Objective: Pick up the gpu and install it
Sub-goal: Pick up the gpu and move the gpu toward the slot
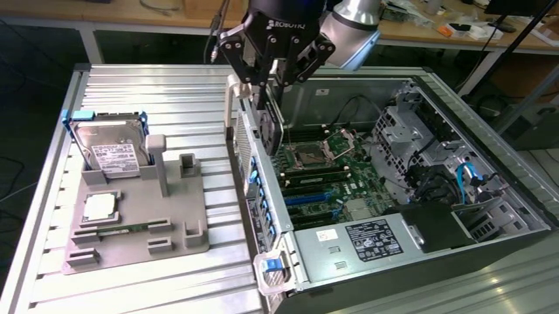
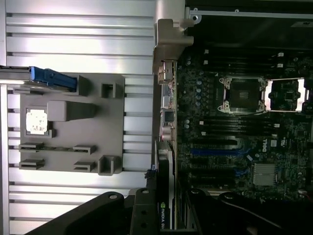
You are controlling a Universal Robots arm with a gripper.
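Gripper [image 1: 272,80] pinches the gpu [image 1: 268,127] upright, seemingly by its top edge; below it, the open computer case [image 1: 336,98] holds the motherboard [image 1: 332,180]

Clamps the gpu [image 1: 269,124] upright and edge-on in the black pincer [image 1: 269,82], above the side wall of the open computer case [image 1: 489,216]. Hangs by the motherboard [image 1: 328,186], near the processor socket [image 1: 310,155]. Stands apart from the grey holder [image 1: 175,222] on the ribbed table [image 1: 157,85], toward the exterior view's left, with hard drive [image 1: 109,154] upright, memory stick [image 1: 122,229] standing on its long edge.
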